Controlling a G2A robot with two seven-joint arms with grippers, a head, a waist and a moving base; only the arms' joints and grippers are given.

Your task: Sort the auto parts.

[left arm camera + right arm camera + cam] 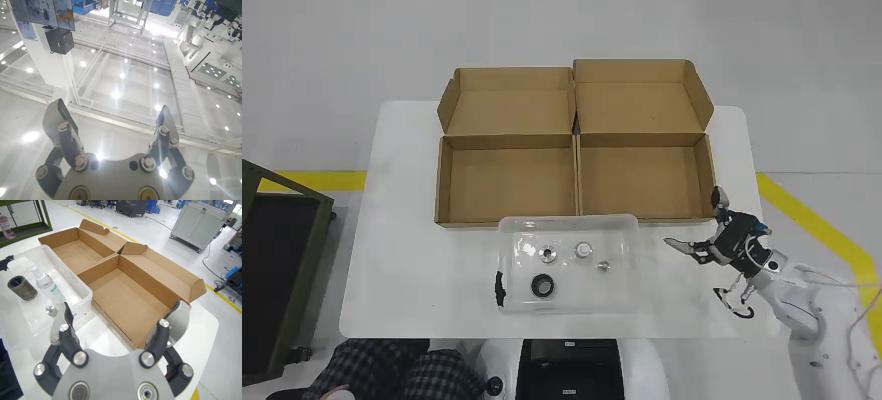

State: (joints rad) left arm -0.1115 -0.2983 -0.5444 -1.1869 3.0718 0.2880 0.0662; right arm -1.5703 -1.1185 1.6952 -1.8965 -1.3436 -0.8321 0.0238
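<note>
In the top view, a white table [402,250] carries a cardboard box [507,182] and a second cardboard box [642,180]. They stand side by side and touch, both with the lids folded open to the far side. Just in front of them, where the two boxes meet, sits a clear bin [512,225]. Inside the bin there is a dark cylinder [543,286], a round metal part [544,252], a spray bottle [583,250] and a small metal piece [604,266], all apart from each other. The right gripper [694,220] is over the table beside the bin, near the front corner of the second cardboard box. Its fingers are spread apart and hold nothing.

In the left wrist view, the left gripper [112,111] points up to the ceiling [122,75] with its many lamps. Its two fingers stand wide apart, with nothing between them.

In the right wrist view, the right gripper [122,309] shows the jaws wide apart and empty, above the table edge. The second cardboard box [132,298] lies just beyond it and the other cardboard box [75,251] is farther behind. The clear bin [66,264] touches the front walls of the boxes. The dark cylinder [21,288] stands upright in the bin. The spray bottle [48,285] stands upright beside it, and the small metal piece [51,310] is near one fingertip of the gripper.
</note>
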